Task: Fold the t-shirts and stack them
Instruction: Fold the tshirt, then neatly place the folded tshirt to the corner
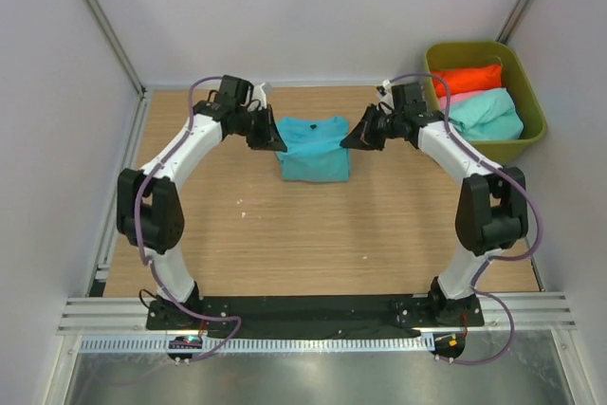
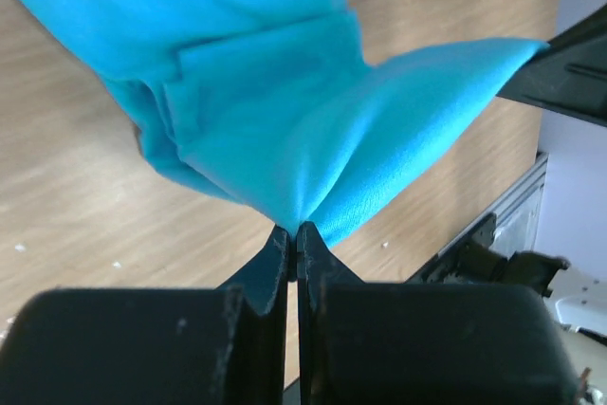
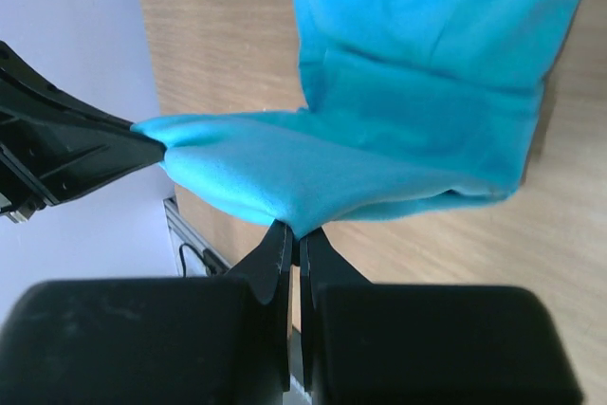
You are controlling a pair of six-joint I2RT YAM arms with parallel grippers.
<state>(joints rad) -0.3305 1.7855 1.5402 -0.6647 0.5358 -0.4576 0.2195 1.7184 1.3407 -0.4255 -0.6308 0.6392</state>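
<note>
Surface: a wooden table [image 1: 285, 225] stood between plain white walls, with a metal rail along its near edge.
Turquoise-blue t-shirt [image 1: 315, 149]: it lay partly folded at the far middle of the table, between the two grippers. One fold of it was raised off the wood and pulled taut from one gripper to the other.
Left gripper [image 2: 295, 234]: its fingers were pinched together on a bunched corner of the raised fold, at the shirt's left side.
Right gripper [image 3: 296, 239]: its fingers were likewise pressed closed on the fold's other corner, at the shirt's right side.
Olive-green bin [image 1: 531, 92]: it sat at the far right corner, beyond the right arm, well apart from the shirt on the table.
Orange-red t-shirt [image 1: 469, 78]: it lay at the far end of the bin.
Pink t-shirt [image 1: 453, 99]: only a narrow strip showed, between the orange-red and the mint-green.
Mint-green t-shirt [image 1: 486, 113]: it lay crumpled on top, at the near end of the bin.
</note>
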